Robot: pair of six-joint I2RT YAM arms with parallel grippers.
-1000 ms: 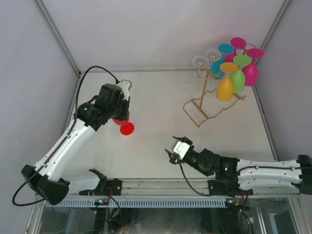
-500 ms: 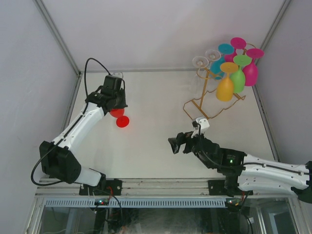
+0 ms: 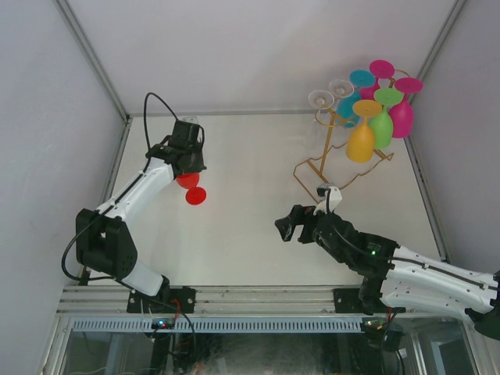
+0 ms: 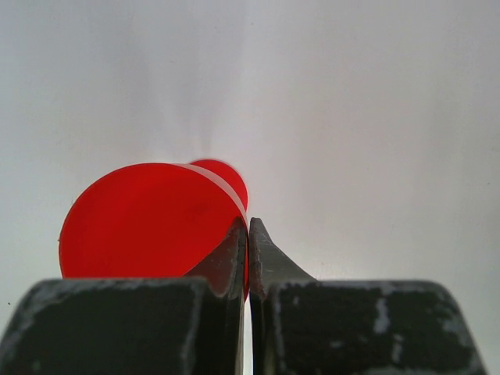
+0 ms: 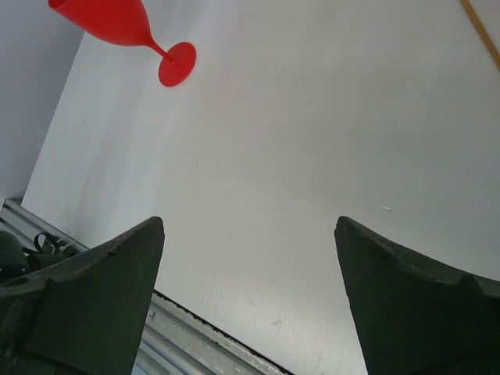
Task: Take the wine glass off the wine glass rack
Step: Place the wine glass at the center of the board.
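Left gripper point(image 4: 248, 234) pinches the red glass point(image 4: 141, 226), well left of the rack point(image 3: 324, 176); its bowl is cut off in the right wrist view. Right gripper point(image 5: 248, 226) gapes wide, empty, near the rack.

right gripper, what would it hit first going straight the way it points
Probably the bare table: the open right gripper aims down at it. The red glass lies left of that line, though depth is unclear.
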